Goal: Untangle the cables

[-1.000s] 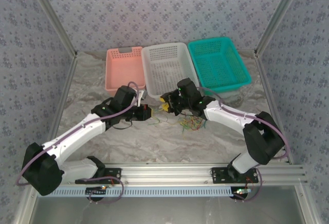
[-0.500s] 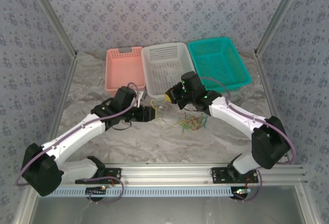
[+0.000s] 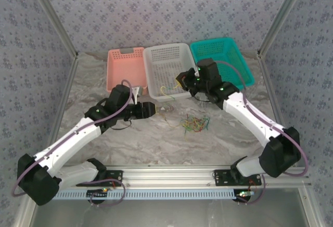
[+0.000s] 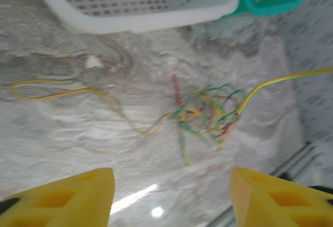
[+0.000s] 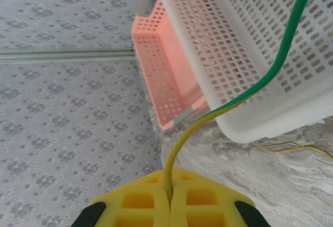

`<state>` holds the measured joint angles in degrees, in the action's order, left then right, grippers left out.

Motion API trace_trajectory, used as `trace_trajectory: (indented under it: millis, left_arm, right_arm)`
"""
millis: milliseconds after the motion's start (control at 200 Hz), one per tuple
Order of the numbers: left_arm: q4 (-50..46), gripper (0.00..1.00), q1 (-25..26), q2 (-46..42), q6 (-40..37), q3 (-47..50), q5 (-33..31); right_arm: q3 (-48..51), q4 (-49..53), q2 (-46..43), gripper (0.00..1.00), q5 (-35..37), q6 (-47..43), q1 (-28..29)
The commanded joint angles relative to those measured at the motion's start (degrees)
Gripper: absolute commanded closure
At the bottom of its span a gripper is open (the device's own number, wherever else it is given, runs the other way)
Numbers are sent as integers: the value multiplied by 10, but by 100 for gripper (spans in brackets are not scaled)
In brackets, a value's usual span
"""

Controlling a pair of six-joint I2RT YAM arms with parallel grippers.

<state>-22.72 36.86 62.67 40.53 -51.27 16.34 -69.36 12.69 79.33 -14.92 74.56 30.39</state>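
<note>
Tightly, the right gripper [image 5: 169,188] pinches a yellow-green cable [image 5: 168,167].

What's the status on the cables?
Left hand open, empty. Right hand shut on yellow-green cable, trailing over white basket. Cable bunch tangled on table.

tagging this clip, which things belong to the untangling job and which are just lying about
Job: bunch of wires; yellow-green wire; right gripper pinching it; left gripper, open.
Lying about: pink basket; white basket; teal basket.
</note>
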Motion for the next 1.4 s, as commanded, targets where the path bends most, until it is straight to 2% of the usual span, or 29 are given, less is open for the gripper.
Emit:
trace_trajectory:
  millis: [0,100,270,380,475,575,650,775,999,1169,1394]
  left_arm:
    - [109,43,-2,29,79,-18,58]
    - [181,44,-2,60,100,-31,78]
    - [216,48,0,119,116,-64,126]
    - [255,51,5,135,186,-50,116]
    - [319,49,6,140,293,-24,84]
    - [377,48,14,125,411,7,5]
    - [398,44,27,112,497,30,-66]
    - [405,40,40,116,601,26,-123]
    - [346,46,73,116,714,10,-174]
    - [329,53,85,125,735,-2,-183]
    - [367,71,89,152,756,-2,-208]
  right_arm:
    - [-14,15,-19,100,-21,-12,-14]
    - [-14,18,-19,100,-46,11,-23]
    - [-2,7,-29,100,-61,46,-31]
    - [36,-29,-41,100,-58,83,-38]
    - [68,-76,-53,100,-48,120,-42]
    - [100,-124,-64,100,-27,156,-47]
    - [117,-151,-70,100,-12,175,-47]
    - [120,-156,-72,100,3,185,-44]
    - [142,-187,-80,100,43,208,-40]
    - [142,-194,-74,100,44,214,-36]
    - [146,-194,-74,100,43,221,-29]
